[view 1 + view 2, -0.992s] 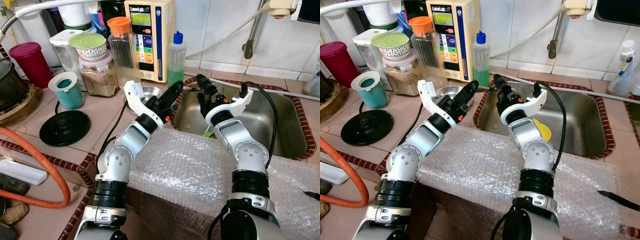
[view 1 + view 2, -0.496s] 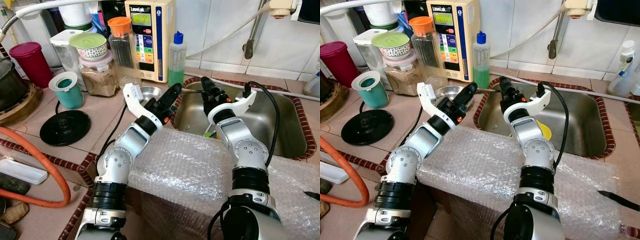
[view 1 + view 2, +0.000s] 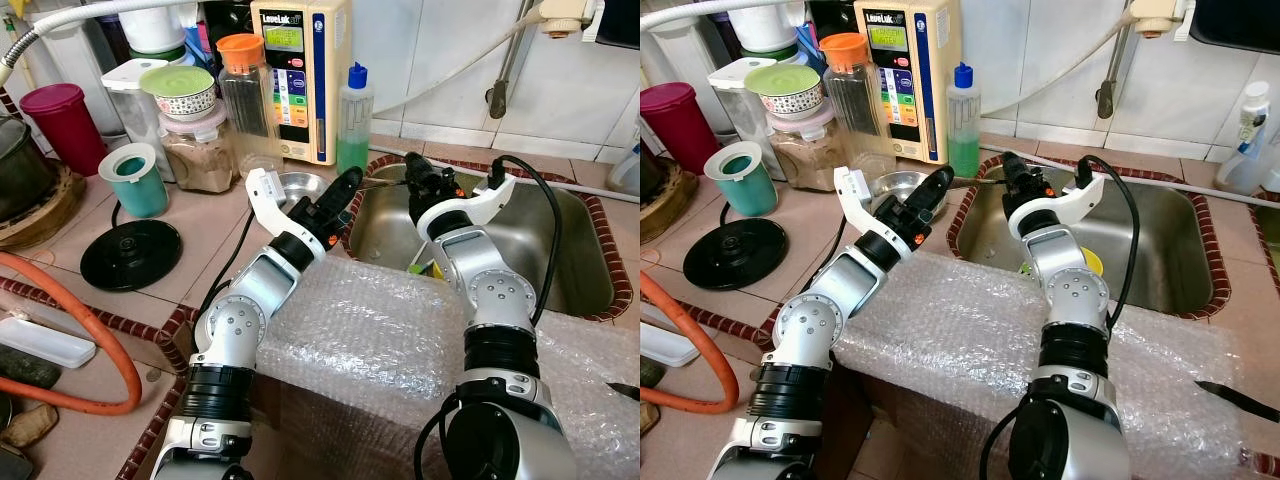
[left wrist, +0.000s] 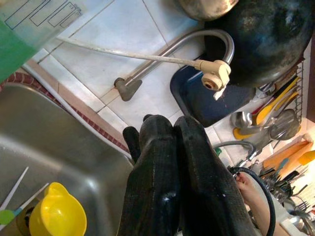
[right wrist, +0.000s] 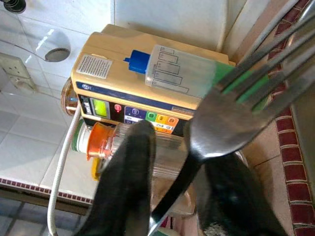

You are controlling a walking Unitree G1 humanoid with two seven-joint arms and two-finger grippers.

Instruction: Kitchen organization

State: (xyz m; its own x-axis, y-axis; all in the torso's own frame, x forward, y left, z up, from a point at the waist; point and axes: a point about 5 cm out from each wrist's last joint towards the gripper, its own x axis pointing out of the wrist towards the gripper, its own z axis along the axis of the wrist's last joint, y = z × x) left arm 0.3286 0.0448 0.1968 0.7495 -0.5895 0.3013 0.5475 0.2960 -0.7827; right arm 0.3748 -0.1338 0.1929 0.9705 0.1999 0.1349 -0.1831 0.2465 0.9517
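Closest to you lies a sheet of bubble wrap over the counter edge, and both silver arms reach forward across it. Your left gripper is raised over the counter rim, between a small steel bowl and the sink. Its two black fingers are pressed together and hold the end of a fork's handle.

Your right gripper is over the back-left part of the sink. It is still open around the metal fork: in the right wrist view the handle passes between the two fingers and the tines point outward, toward the bottles on the counter.

Down in the sink, just below your right arm, you can see a yellow cup and something small and green beside it.

Farther back on the counter stand a teal cup, a black round lid, a jar with an orange cap, a green bottle with a blue cap and a beige water machine against the tiled wall. An orange hose curves at your far left.
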